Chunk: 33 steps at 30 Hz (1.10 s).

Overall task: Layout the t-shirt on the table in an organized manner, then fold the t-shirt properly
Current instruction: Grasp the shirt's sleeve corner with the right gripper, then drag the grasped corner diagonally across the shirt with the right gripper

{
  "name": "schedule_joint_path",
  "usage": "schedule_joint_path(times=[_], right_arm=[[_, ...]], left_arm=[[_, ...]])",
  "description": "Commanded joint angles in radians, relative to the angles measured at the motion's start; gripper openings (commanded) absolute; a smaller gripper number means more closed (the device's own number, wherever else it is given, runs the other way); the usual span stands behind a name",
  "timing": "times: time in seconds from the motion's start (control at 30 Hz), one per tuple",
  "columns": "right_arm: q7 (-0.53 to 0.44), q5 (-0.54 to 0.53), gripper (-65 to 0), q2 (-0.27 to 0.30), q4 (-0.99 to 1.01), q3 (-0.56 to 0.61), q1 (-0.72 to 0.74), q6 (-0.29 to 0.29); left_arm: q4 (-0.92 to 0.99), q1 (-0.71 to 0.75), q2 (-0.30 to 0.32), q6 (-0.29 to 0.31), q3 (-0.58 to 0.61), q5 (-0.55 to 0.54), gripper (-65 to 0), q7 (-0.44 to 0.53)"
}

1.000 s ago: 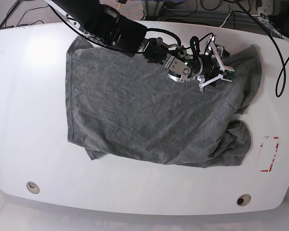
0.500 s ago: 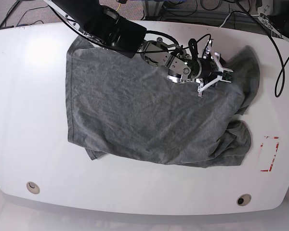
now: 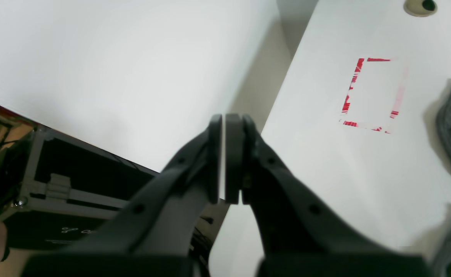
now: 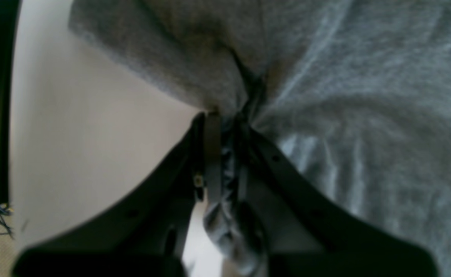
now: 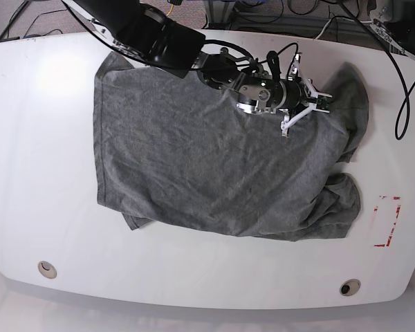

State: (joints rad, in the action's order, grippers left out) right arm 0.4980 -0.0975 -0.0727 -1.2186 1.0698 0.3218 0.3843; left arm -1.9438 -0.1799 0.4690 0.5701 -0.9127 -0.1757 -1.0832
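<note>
Pinching a bunched fold of the t-shirt (image 4: 363,115), my right pincer (image 4: 225,154) is clamping it; my left pincer (image 3: 225,161) is hanging clenched, empty, above the surface (image 3: 325,173).

One t-shirt (image 5: 214,166) on one table (image 5: 41,138) — heather-grey on glossy white. Two round cable holes (image 5: 47,269) in the tabletop, one red tape rectangle (image 5: 387,221). Two grippers — left gripper (image 3: 225,161), right gripper (image 4: 225,154).

Black cables (image 5: 405,83) trail beside a dark case (image 3: 56,184).
</note>
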Motion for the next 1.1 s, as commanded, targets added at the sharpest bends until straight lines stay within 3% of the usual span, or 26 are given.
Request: schedule_joint_path(times=[0.0,0.53,0.7,1.07], right_arm=[[0.023,-0.003,-65.0,0.018,-0.109,-0.075,-0.005,-0.008],[0.116,-0.005,-64.7,0.202,-0.498,-0.432,-0.094,0.018],[0.17,-0.005,-64.7,0.239,-0.6,-0.566,-0.137,0.084],[0.233,0.0,-64.7,0.244,-0.726,-0.893,-0.212,0.261]], left_arm=[[-0.012,-0.011,0.024,0.0,-0.001,-0.005,-65.0,0.025],[-0.012,-0.011,0.012,0.0,0.056,-0.005,-65.0,0.025],[-0.015,-0.011,-0.013,0.0,0.066,-0.005,-65.0,0.025],[-0.019,0.007,-0.077,0.0,0.146,-0.006,-65.0,0.025]])
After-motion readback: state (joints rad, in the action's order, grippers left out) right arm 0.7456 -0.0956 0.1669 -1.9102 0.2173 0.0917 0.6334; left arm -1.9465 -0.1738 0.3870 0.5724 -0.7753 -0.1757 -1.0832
